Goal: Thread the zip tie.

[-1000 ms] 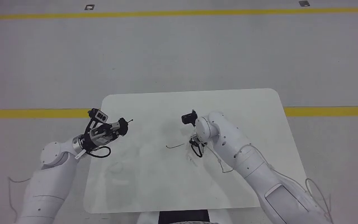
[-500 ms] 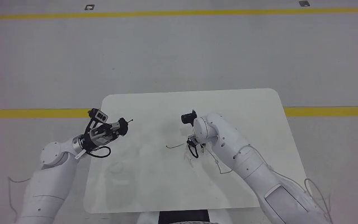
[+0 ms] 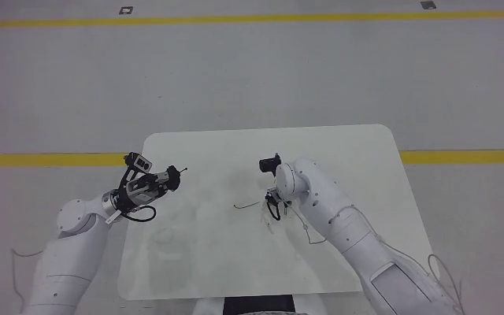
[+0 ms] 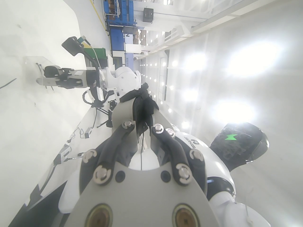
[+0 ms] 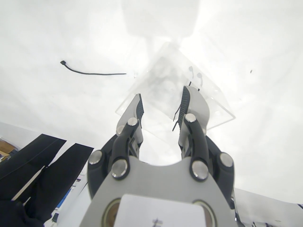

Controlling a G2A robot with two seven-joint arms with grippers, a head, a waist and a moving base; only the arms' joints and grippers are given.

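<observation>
We see the white worktop [image 3: 346, 157] carrying everything. The left gripper [image 3: 175, 175] hangs raised just inside the worktop's left edge, toward the far-left corner, and points across the worktop. In its wrist view the left gripper's [image 4: 142, 89] fingers are pressed together, and we can make out a thin black strand between them. The right gripper [image 3: 272, 209] points down near the middle of the worktop. Its fingers stand apart with nothing between them, poised over a clear plate [image 5: 165, 76] that lies flat there. The plate has small dark holes near one edge. The zip tie [image 5: 94, 73] lies loose and slightly curved on the bare worktop just beside the plate, on the side toward the left edge, apart from both grippers. Its head end points away from the plate. A thin black strand [image 5: 175, 121] runs beside one right finger pad, and we cannot tell whether they touch.
</observation>
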